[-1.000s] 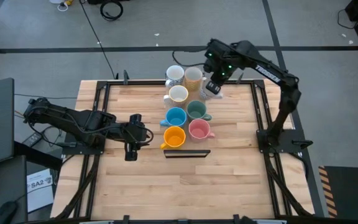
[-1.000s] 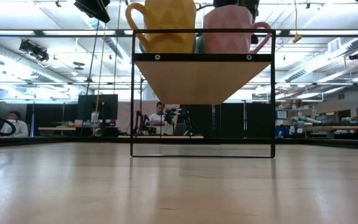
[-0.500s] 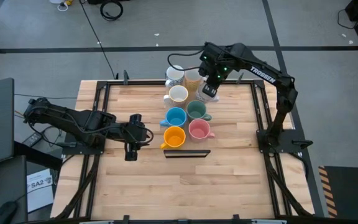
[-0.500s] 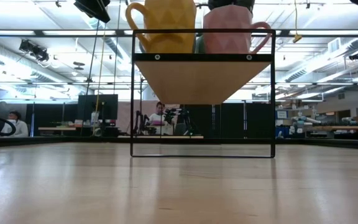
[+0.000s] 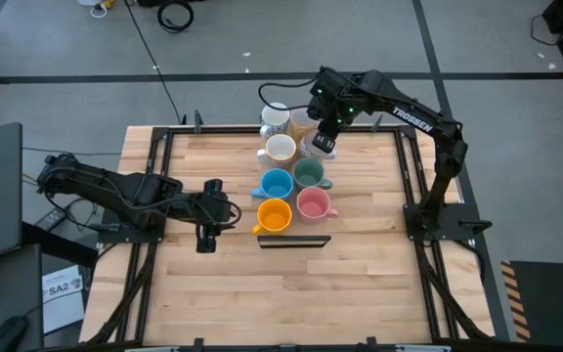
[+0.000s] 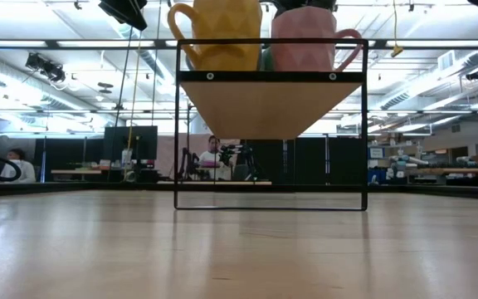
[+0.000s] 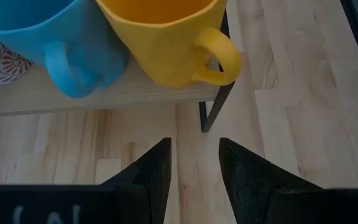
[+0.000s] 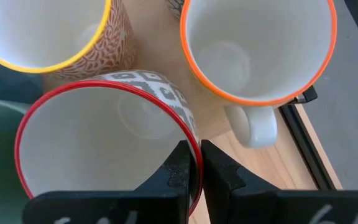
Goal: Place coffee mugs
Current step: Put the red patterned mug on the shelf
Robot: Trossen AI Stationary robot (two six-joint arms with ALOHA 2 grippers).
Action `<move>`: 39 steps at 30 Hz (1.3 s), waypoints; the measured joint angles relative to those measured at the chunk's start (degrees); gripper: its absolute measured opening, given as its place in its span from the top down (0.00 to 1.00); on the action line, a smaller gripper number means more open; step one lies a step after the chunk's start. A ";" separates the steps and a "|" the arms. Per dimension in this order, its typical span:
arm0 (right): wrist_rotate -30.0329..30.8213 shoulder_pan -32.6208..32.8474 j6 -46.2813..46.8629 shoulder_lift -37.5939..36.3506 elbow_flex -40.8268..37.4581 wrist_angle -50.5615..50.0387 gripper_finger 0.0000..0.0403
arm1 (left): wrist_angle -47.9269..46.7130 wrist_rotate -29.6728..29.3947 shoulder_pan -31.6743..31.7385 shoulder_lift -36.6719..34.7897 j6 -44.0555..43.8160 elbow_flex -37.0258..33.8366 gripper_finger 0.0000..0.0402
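Note:
A raised wooden shelf [image 5: 291, 238] in a black frame carries the mugs: white [image 5: 275, 117], cream [image 5: 303, 119], white [image 5: 281, 149], blue [image 5: 277, 184], grey-green [image 5: 309, 174], orange [image 5: 275, 215] and pink [image 5: 313, 203]. My right gripper [image 5: 321, 142] is over the shelf's far right part, shut on a red-rimmed mug with a grey pattern [image 8: 104, 143]. That mug sits beside a yellow-rimmed mug [image 8: 42, 31] and an orange-rimmed one [image 8: 257, 50]. My left gripper [image 5: 238, 210] is part open and well above the table, left of the orange mug [image 7: 160, 37]. My right gripper pinches the red-rimmed mug's wall at its rim [image 8: 194, 149], one finger [image 8: 179, 168] inside the cup and the other [image 8: 219, 174] outside. The fingers come from above, pointing down. The mug stays upright; whether its base rests on the shelf cannot be told.
The low view shows the shelf [image 6: 268, 104] standing high on thin black legs, with the orange mug [image 6: 218, 33] and pink mug [image 6: 309, 41] at its near edge. Bare tabletop [image 5: 291, 293] lies near of the shelf. People sit far behind in the room.
My right gripper has carried the red-rimmed mug toward the table's left and a little nearer, in against the cream and grey-green mugs. It has stayed shut on the mug's rim.

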 joint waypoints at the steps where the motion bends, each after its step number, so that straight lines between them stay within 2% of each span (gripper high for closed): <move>1: 0.01 0.00 0.00 0.00 0.00 0.09 0.93 | 0.02 0.00 0.00 0.00 0.01 0.00 0.65; 9: -0.02 0.03 0.00 0.00 -0.12 0.75 0.93 | 0.00 0.01 0.00 0.00 0.09 0.00 0.65; 19: -0.20 0.26 0.10 -0.09 -4.10 3.48 0.93 | 0.01 0.00 0.00 0.00 0.09 0.00 0.65; 39: -0.22 0.26 0.07 -0.09 -4.15 4.74 0.88 | 0.00 0.00 0.00 0.00 0.07 0.00 0.65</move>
